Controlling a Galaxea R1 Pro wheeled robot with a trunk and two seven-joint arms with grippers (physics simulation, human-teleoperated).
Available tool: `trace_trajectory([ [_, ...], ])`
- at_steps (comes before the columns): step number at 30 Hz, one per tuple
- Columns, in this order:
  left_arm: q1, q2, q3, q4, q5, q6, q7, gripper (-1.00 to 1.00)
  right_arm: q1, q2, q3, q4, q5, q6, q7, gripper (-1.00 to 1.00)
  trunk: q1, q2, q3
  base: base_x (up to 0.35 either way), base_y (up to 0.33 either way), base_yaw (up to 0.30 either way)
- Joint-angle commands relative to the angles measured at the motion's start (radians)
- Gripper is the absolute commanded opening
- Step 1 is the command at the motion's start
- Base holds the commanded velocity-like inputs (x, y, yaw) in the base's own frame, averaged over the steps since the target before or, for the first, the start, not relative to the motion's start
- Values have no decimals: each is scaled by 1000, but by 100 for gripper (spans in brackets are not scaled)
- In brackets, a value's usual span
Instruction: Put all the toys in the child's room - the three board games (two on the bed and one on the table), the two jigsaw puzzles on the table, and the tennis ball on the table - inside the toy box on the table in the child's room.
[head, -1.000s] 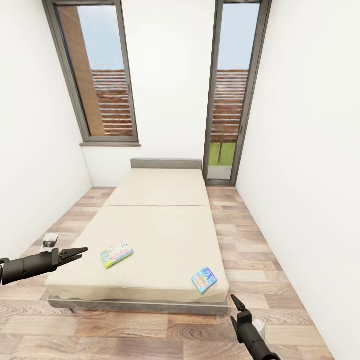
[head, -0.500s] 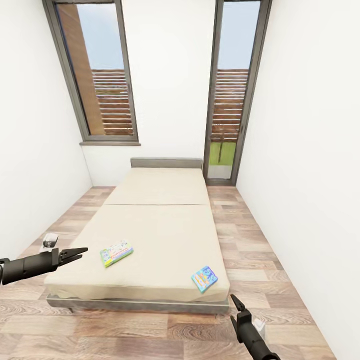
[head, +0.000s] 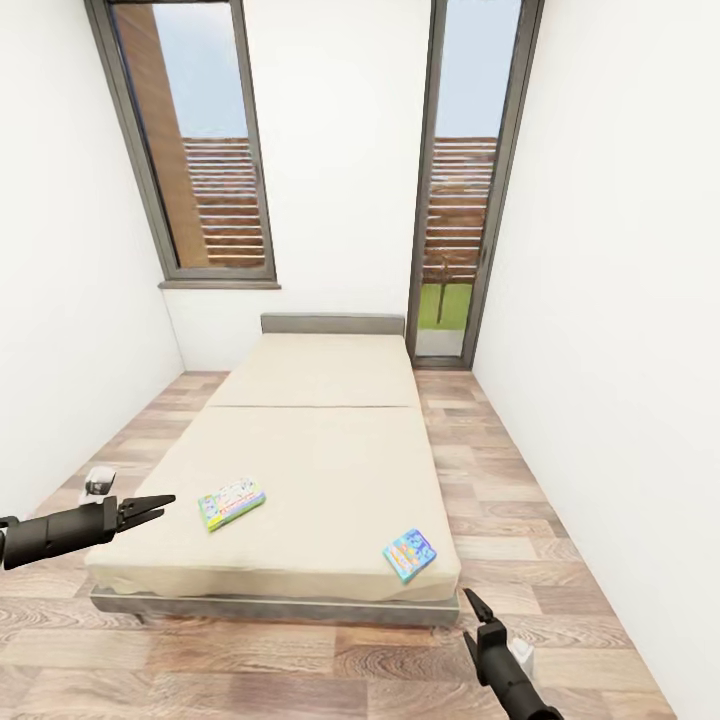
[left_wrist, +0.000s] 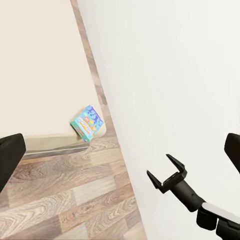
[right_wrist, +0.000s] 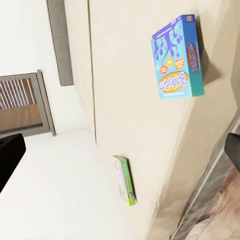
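Two board games lie on the beige bed near its foot. The green one is at the left, also visible on its edge. The blue one sits at the bed's front right corner. My left gripper is open, hovering by the bed's front left corner, left of the green game. My right gripper is open, low over the floor just in front of the blue game's corner. The table, toy box, jigsaw puzzles and tennis ball are out of view.
White walls close in on both sides of the bed. A wood-plank floor strip runs along the bed's right side. A window and a glass door are at the far end.
The whole picture has shifted slightly, with the bed and games a little higher in the frame, so the camera moved. Both grippers remain open and hold their places.
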Motion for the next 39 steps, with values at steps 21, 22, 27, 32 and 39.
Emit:
trace_trajectory([
  [21,-1,-2,-1,-1,-10,7,-9,100,-1,6,5,1,-7,11,5,100,81,-148,-67,0,0,0],
  [22,-1,-1,0,-1,-10,7,-9,100,-1,6,5,1,-7,11,5,100,84,-155,-70,0,0,0],
  [27,-1,-1,2,-1,-11,6,-9,100,-1,7,4,1,-4,10,3,100,104,-190,-86,0,0,0],
  [32,-1,-1,1,-1,-11,7,-9,100,-1,7,4,1,-3,10,3,100,123,-225,-101,0,0,0],
  [39,-1,-1,-5,-1,-11,7,-9,100,-1,6,5,1,-2,10,4,100,150,-274,-123,0,0,0],
])
